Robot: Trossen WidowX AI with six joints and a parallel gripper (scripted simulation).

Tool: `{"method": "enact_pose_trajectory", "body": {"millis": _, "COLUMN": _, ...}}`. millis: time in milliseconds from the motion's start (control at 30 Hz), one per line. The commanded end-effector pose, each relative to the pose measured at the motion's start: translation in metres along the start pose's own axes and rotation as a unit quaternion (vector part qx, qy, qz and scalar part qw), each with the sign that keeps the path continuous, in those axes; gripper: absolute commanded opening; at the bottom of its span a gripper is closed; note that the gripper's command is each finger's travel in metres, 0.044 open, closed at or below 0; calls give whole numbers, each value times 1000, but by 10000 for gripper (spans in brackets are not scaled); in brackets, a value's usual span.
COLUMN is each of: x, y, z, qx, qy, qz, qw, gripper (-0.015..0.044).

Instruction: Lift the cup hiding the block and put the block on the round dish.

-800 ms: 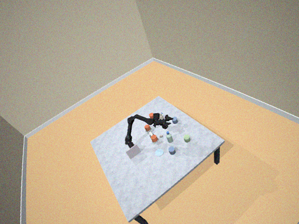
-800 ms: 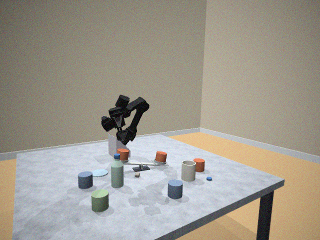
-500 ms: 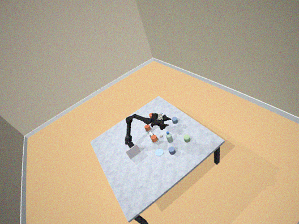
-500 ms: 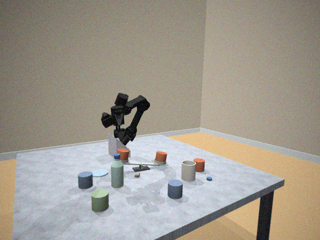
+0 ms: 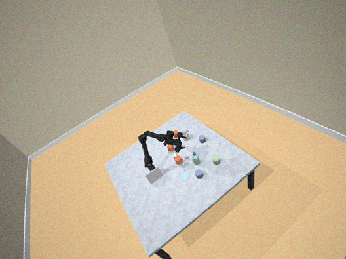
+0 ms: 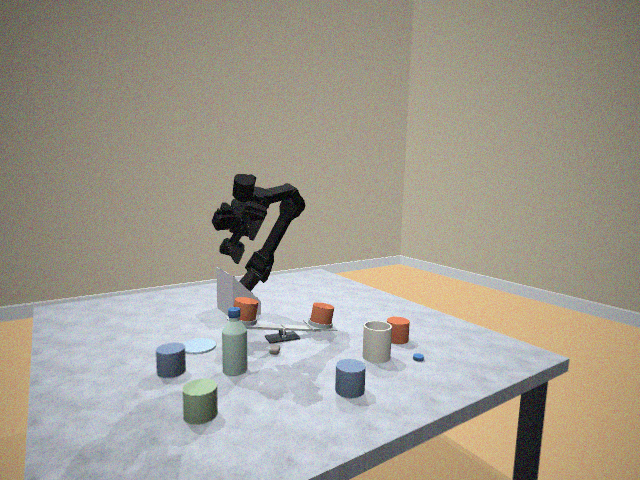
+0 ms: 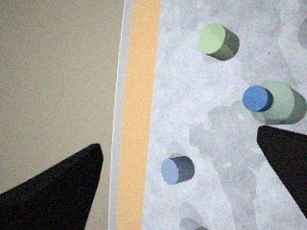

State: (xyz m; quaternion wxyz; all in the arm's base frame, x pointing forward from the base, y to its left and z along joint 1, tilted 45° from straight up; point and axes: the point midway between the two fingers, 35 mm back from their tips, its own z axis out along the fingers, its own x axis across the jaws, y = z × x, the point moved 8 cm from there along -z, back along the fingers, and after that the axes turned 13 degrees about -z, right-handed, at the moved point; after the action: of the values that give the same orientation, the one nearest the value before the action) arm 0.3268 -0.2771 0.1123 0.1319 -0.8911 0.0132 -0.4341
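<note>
Two orange cups stand upside down on the ends of the small balance [image 6: 282, 336]: the left cup [image 6: 247, 307] [image 5: 178, 159] and the right cup [image 6: 322, 312] [image 5: 170, 147]. The beam tilts slightly down to the right. A pale blue round dish [image 6: 199, 345] [image 5: 183, 175] lies flat to the left. A small brown block [image 6: 274, 349] [image 5: 186, 156] lies on the table in front of the balance. My gripper [image 6: 232, 251] [image 5: 179, 146] [image 7: 179, 142] is open and empty, raised well above the table behind the balance. The wrist view shows neither cup.
A third orange cup [image 6: 398, 329] stands by a beige open cup [image 6: 376, 341]. Also standing about: a green bottle [image 6: 234, 346] [image 7: 282, 103], two blue cylinders [image 6: 170, 359] [image 6: 349, 377], a green cylinder [image 6: 199, 400] [image 7: 218, 41], a blue cap [image 6: 418, 357], a grey panel [image 6: 225, 294].
</note>
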Motion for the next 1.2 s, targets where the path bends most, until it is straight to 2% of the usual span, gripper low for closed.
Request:
{"method": "enact_pose_trajectory", "body": {"millis": 0, "x": -6, "y": -15, "z": -24, "qx": 11, "qy": -11, "qz": -69, "qw": 997, "gripper": 440}}
{"method": "enact_pose_trajectory", "body": {"millis": 533, "x": -42, "y": -83, "z": -104, "qx": 67, "qy": -33, "qz": -326, "qw": 942, "gripper": 440}}
{"method": "enact_pose_trajectory", "body": {"millis": 1167, "x": -90, "y": -180, "z": -164, "qx": 123, "qy": 28, "qz": -584, "qw": 802, "gripper": 440}}
